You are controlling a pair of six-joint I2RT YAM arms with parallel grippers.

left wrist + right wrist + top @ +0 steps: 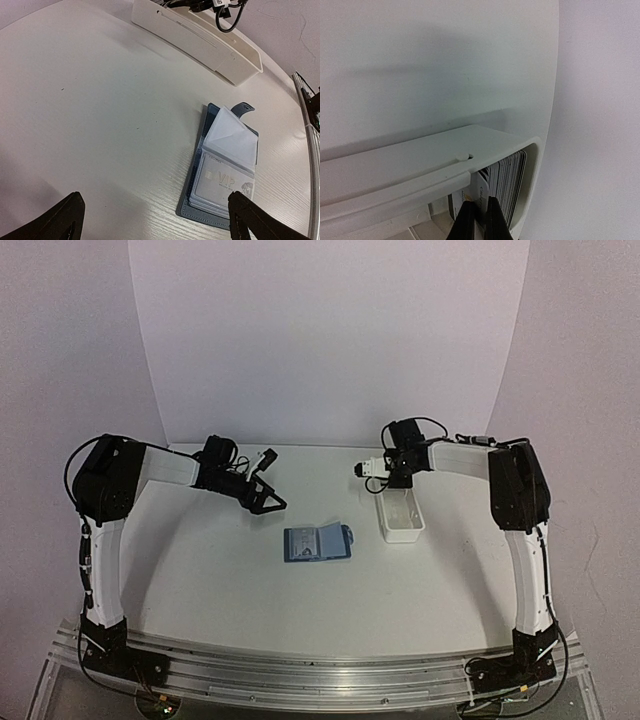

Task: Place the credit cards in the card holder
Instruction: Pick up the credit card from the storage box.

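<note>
Credit cards [506,182], a pack of thin plastic cards with dark-striped edges, stand on edge at the far end of the long white rectangular plastic tray [395,165]. My right tool [480,222] reaches down into that end. Its two black fingers are slightly apart at the upper edge of what looks like a single card at the front of the pack.

The small flat blue fold-over card holder [220,175] lies open on the white desk [100,100], just beside the tray on its left. One clear sleeve is lifted. The pocket under it already shows a pale card marked VIP.

My left tool [271,506] hangs released, jaws wide, further left of the tray and touching nothing.

Risks as I judge them:
- The cards are packed tight. The pinch may take two, or drag a neighbour up by friction.
- The grip will be on a narrow edge. The card may swing or slip on the lift.
- Nothing pins the tray, so it may tip or shift with the pull.
- Nothing pins the holder either. The loose sleeve may buckle, or the holder may slide away from the tray on insertion.
</note>
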